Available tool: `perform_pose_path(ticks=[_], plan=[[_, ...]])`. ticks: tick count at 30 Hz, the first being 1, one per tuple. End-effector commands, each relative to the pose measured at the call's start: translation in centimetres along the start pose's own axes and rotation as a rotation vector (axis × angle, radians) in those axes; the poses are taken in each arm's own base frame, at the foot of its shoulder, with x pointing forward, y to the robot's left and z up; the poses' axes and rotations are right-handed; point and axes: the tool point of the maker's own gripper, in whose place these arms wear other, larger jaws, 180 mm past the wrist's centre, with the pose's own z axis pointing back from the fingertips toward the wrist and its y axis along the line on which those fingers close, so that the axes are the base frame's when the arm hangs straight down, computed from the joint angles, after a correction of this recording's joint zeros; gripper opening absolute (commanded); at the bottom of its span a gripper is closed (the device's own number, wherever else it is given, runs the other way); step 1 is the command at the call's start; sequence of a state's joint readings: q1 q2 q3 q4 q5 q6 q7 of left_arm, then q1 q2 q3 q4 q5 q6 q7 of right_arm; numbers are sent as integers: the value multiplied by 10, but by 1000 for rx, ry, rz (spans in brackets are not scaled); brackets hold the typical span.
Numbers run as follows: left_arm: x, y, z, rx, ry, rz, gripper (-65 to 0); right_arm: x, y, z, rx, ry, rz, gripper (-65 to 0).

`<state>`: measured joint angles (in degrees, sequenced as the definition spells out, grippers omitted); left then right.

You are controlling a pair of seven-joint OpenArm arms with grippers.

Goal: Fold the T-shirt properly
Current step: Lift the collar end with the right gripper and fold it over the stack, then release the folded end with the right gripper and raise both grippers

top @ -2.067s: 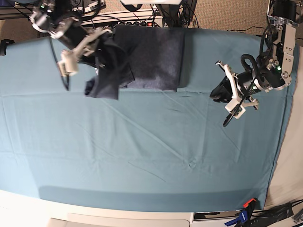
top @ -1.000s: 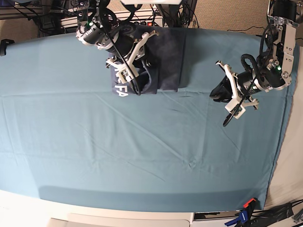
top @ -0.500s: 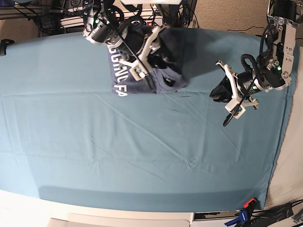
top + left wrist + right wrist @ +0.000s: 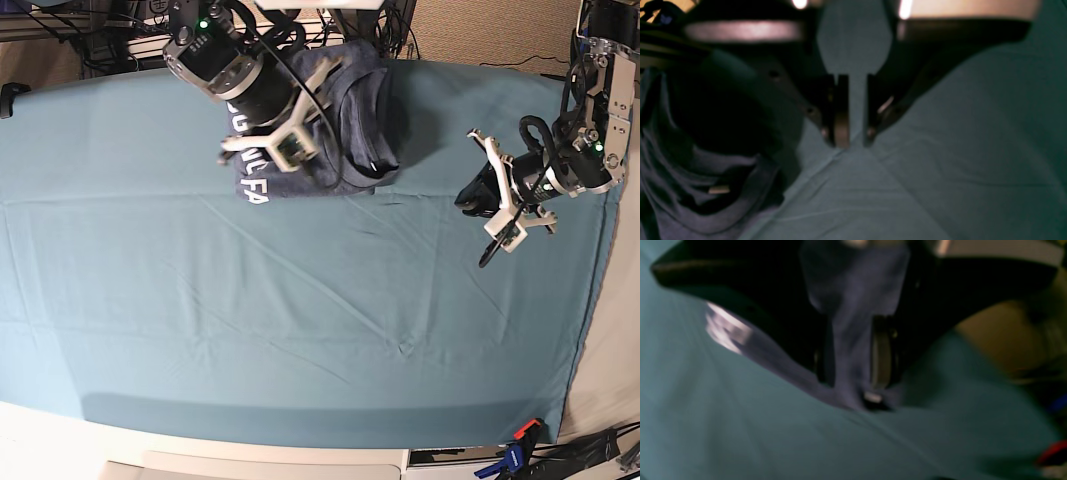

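The slate blue-grey T-shirt [image 4: 365,110] lies folded at the back middle of the teal table cloth [image 4: 300,320], white lettering showing along its left edge. My right gripper [image 4: 305,125] hovers just over it. In the right wrist view, which is blurred, the right gripper [image 4: 851,386] has its jaws apart, with the T-shirt [image 4: 857,280] seen through the gap. My left gripper [image 4: 468,198] hangs over bare cloth to the shirt's right. The left wrist view shows the left gripper [image 4: 853,143] with a narrow empty gap, and the T-shirt [image 4: 706,206] with its collar at lower left.
Cables and a power strip [image 4: 300,45] sit behind the table's back edge. A black fitting [image 4: 10,95] is at the far left edge. An orange and blue clamp [image 4: 518,445] grips the front right corner. The cloth has a small pucker [image 4: 403,347] in front.
My right arm carried a hanging part of the shirt from the left onto the folded stack, then its jaws opened and it drew back. The left arm shifted slightly right.
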<state>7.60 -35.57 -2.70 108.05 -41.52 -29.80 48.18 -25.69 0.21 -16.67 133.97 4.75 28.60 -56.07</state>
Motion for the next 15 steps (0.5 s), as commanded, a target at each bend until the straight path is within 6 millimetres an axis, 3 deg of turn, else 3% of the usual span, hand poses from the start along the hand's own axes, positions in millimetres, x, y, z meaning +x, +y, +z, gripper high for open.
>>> perform_pose_path(ticks=[1,5,10,15], plan=[[13,2,6,-3,-38,-14,-585,9,-4,3,-20,-40,11,-461],[16,-5,6,-44,-50,19,-585,-3,-32,7,-165,24,52,-487],[23,-14,8,-63,-70,5,-585,-12,-55,14,-279,74,102,-650],[27,-33,14,-89,-84,-29,-585,-16,-80,23,-416,108,124,-650]])
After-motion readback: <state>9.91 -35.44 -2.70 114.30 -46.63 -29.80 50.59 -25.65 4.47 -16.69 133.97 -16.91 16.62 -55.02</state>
